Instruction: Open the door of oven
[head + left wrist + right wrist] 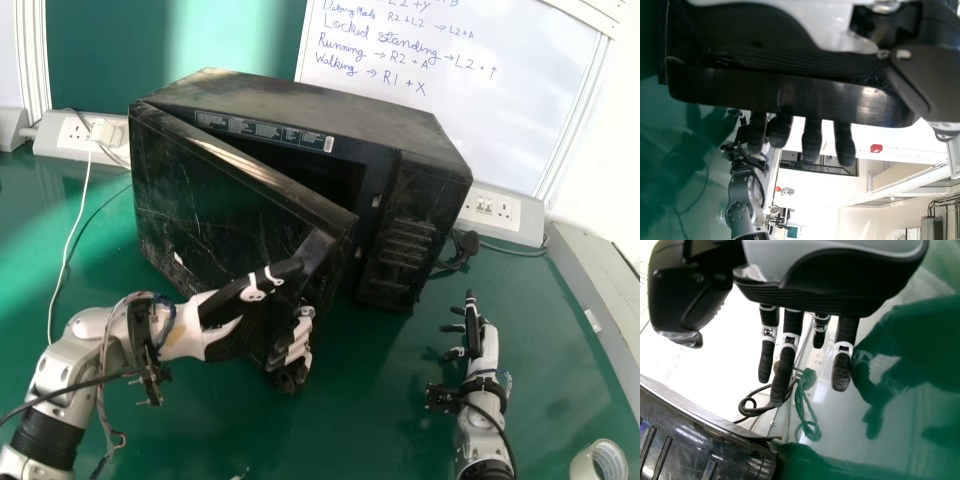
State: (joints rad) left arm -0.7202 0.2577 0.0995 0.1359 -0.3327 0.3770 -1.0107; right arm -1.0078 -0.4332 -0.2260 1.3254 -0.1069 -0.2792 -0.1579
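In the head view, the microwave oven [425, 175] stands on the green counter [390, 410], its door [235, 205] partly swung out from the hinge on the left. The left hand [230, 325] is at the door's free edge, with its fingers [296, 345] bent round the upright handle [319, 250]. The cabinet looks fairly heavy and rigid, so it may stay put under a light pull, though a hard one could skid it on the smooth top. The door itself should feel light on its hinge, swinging rather than lifting; the hold ought to follow that arc outward. The right hand [481, 345] is beside the oven, over the counter.

In the left wrist view, the handle is a broad, glossy bar, stiff and probably slippery. The fingers pass behind it, slightly spread and hooked, a sounder hold than a pinch. Mid-handle, well out from the hinge, gives good leverage.

In the right wrist view, the right hand's fingers hang loosely extended, spread apart and pinching nothing, near the oven's ribbed front.
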